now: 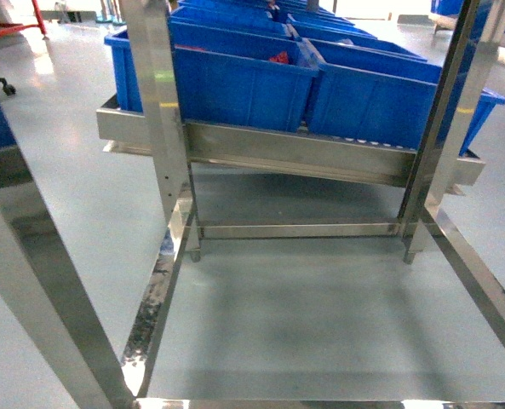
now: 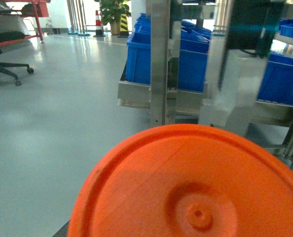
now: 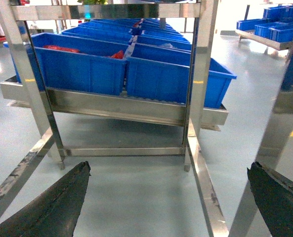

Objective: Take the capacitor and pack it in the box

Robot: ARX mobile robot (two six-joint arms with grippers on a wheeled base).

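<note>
Here, right tool (image 3: 168,197) spread wide facing blue bins (image 3: 131,69), box seemingly unseen

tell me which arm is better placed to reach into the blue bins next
Right, tentatively. Its hand is open, with both fingers spread and an unblocked view of the blue bins on the steel rack. The left wrist view is partly filled by an orange lid, and its hand isn't visible.

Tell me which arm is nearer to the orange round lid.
Left. The orange round lid fills the bottom of the left wrist view, close under that arm's camera; its fingers don't show. The right gripper, open, faces the blue bins with no lid in view.
</note>
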